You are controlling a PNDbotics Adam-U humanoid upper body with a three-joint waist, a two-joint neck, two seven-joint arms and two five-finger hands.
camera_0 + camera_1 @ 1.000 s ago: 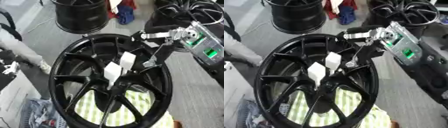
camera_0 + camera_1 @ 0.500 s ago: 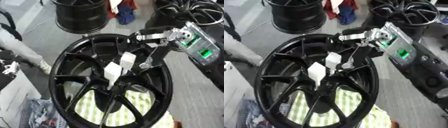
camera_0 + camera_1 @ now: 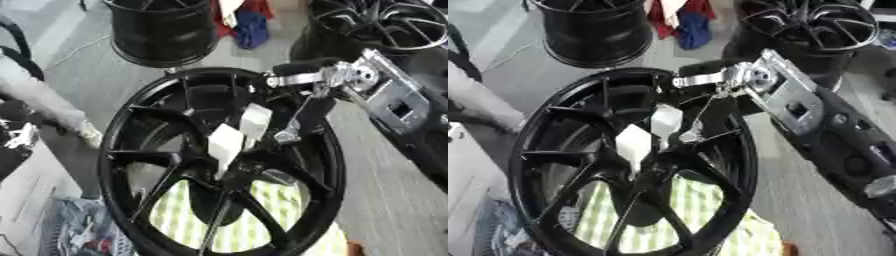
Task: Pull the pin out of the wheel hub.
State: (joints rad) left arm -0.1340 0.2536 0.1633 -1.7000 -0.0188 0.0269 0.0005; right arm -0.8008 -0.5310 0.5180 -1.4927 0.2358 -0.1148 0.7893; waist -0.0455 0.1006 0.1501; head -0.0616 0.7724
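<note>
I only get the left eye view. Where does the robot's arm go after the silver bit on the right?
Observer: In the right eye view, a black forearm runs from the robot hand down to the right edge.
Operator: Is the wheel in the top right corner cut off for you too?
Observer: Only at the top. The right eye view shows the right side of that spare wheel, inside the picture's edge.
</note>
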